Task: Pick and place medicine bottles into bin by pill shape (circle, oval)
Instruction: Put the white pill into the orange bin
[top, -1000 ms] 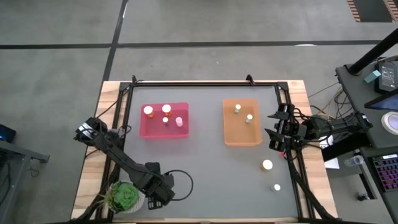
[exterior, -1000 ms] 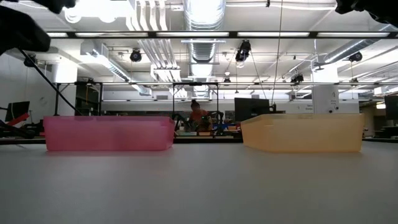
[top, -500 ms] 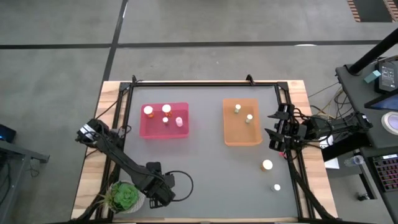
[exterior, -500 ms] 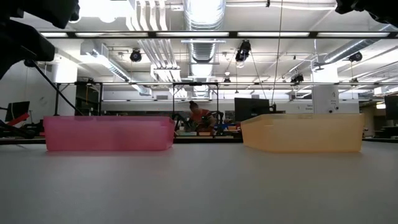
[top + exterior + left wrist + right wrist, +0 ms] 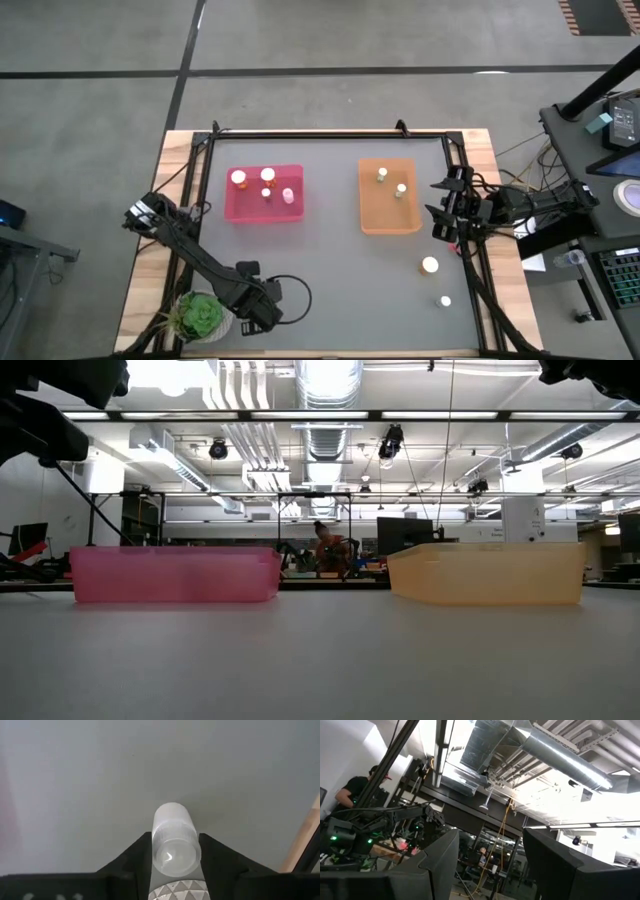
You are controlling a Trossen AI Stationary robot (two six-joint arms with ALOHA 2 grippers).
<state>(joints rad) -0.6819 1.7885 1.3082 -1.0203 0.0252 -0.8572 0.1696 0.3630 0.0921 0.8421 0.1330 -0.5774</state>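
Dark and folded low, the left arm reaches from the desk's [image 5: 330,290] 9 o'clock edge down toward 7 o'clock, its left end effector [image 5: 175,851] just beside the potted plant [image 5: 200,316]. In the left wrist view its two fingers [image 5: 137,857] stand on either side of a pale medicine bottle [image 5: 173,837], the white-capped bottle lying between them and touching both (a second ago that arm sat in nearly the same spot, only a slight shift showing from above). The right arm waits at the 3 o'clock edge, its right end effector [image 5: 490,865] pointing up into the room with fingers apart and nothing between them, unchanged from before. The pink bin [image 5: 232,212] at 11 o'clock holds four bottles [image 5: 266,184]; the orange bin [image 5: 372,222] at 1 o'clock holds two more bottles [image 5: 391,182]. Two loose bottles [image 5: 436,282] stand on the desk near 4 o'clock. In the low view a person [image 5: 327,550] beyond the desk has shifted a little.
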